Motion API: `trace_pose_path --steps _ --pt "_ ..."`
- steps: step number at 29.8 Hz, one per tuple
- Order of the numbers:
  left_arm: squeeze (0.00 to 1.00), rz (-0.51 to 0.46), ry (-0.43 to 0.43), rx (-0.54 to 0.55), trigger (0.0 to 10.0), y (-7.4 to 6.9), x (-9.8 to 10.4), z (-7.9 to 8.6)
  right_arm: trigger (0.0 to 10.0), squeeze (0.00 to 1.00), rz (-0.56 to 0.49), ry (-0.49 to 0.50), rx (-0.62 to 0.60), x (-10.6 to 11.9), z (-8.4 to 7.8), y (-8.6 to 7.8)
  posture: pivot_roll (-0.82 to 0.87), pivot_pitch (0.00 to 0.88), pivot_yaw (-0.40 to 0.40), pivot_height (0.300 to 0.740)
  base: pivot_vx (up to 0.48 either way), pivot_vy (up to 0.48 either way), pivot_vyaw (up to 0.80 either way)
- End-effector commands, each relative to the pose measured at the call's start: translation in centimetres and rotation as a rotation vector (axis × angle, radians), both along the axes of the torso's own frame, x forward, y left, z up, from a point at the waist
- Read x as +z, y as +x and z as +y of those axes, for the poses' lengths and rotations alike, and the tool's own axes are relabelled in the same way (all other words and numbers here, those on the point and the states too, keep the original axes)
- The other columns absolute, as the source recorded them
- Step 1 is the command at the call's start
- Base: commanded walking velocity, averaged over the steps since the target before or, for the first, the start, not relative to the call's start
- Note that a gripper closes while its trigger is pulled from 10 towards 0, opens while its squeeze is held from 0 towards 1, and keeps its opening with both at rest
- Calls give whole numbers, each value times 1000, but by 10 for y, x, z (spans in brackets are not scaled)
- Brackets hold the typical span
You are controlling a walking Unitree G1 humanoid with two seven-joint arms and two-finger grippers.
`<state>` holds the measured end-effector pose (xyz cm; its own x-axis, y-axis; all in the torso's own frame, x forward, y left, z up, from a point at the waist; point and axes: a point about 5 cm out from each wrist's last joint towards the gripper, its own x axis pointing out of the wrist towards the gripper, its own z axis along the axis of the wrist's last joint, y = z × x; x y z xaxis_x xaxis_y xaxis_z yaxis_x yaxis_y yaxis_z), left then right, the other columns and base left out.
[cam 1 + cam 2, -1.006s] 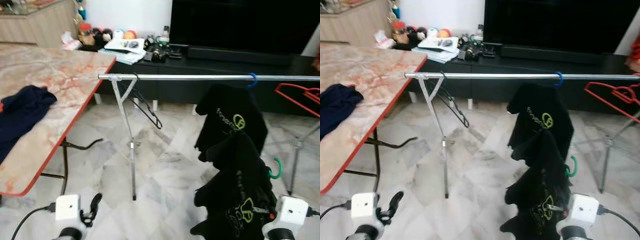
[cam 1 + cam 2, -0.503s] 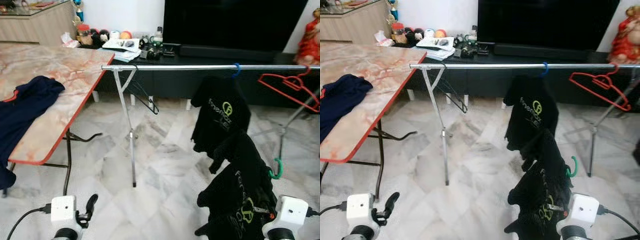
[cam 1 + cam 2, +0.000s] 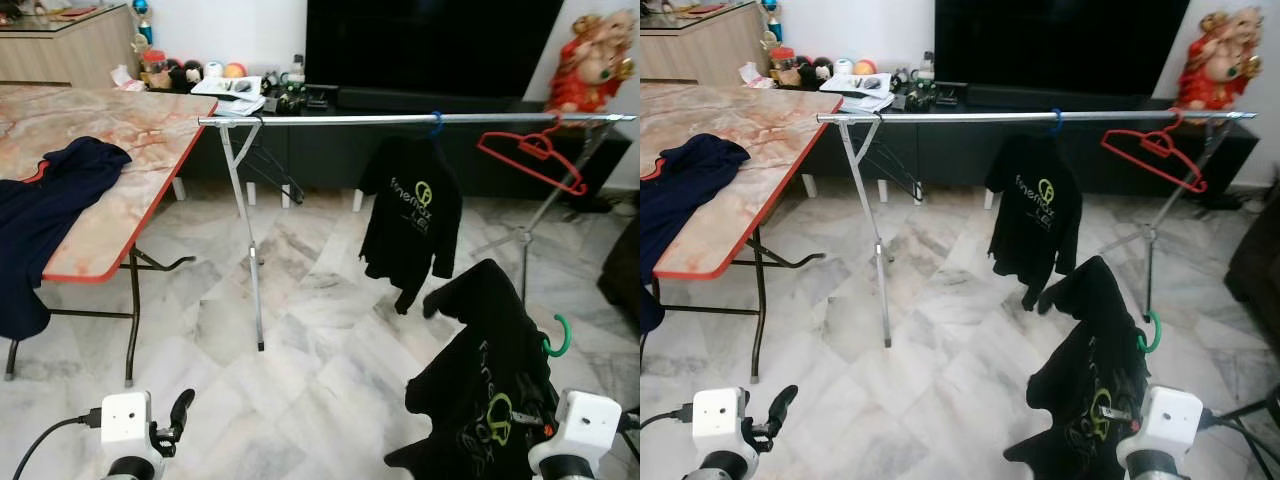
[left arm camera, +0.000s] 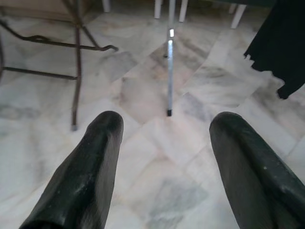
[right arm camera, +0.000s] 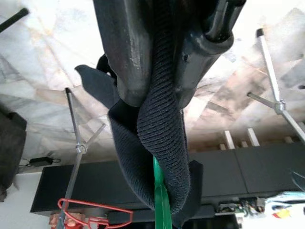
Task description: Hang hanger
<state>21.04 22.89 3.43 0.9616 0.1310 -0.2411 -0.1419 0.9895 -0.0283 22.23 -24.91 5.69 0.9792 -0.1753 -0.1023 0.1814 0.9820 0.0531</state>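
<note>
The right gripper (image 5: pixel 157 81) is clamped on the green plastic hanger (image 3: pixel 556 336), carrying a black knit shirt (image 3: pixel 480 380), held low and well short of the silver metal rail (image 3: pixel 400 119), presumably for carrying; the left gripper (image 4: pixel 167 157) hangs idle, fingers apart; a red wire hanger (image 3: pixel 528 155) already occupies the rail.

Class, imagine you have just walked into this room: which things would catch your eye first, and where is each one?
First, the long silver rail across the room, with a black T-shirt hanging near its middle and an empty red hanger towards its right end. Nearer, low on the right, the right tool grips another black shirt on a green hanger. On the left, a dark blue garment drapes over a marble-patterned table.
</note>
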Motion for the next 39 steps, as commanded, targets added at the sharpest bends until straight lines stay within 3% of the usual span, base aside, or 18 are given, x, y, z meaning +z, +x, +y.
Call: trace_pose_path --steps 1,14,19,23,24,26,32,39 --pt "0 7 -4 -2 10000 0 0 -1 10000 0 -29 -12 -3 6 -3 2 10 92 -6 740 0 0 0" --pt "0 0 -1 1 10000 -4 2 -1 10000 0 -23 -27 27 10 -6 10 34 102 -15 740 0 0 0" --pt "0 -15 -2 -19 10000 -2 7 -3 10000 0 23 -81 88 10 -6 15 38 102 -19 740 0 0 0" --pt "0 -25 82 -144 10000 5 19 -7 10000 0 76 -175 263 17 -1 23 36 101 -23 740 0 0 0" --pt "0 -9 153 -249 10000 9 23 -11 10000 0 129 -264 369 20 1 27 31 102 -24 740 0 0 0" --pt "0 11 228 -365 10000 13 26 -14 10000 0 156 -329 498 24 4 31 30 100 -26 740 0 0 0" --pt "0 24 304 -583 10000 25 46 -18 10000 0 208 -457 850 44 15 38 31 90 -21 740 0 0 0" --pt "0 68 384 -797 10000 28 55 -32 10000 0 252 -518 1141 65 26 41 31 74 -23 740 0 0 0"
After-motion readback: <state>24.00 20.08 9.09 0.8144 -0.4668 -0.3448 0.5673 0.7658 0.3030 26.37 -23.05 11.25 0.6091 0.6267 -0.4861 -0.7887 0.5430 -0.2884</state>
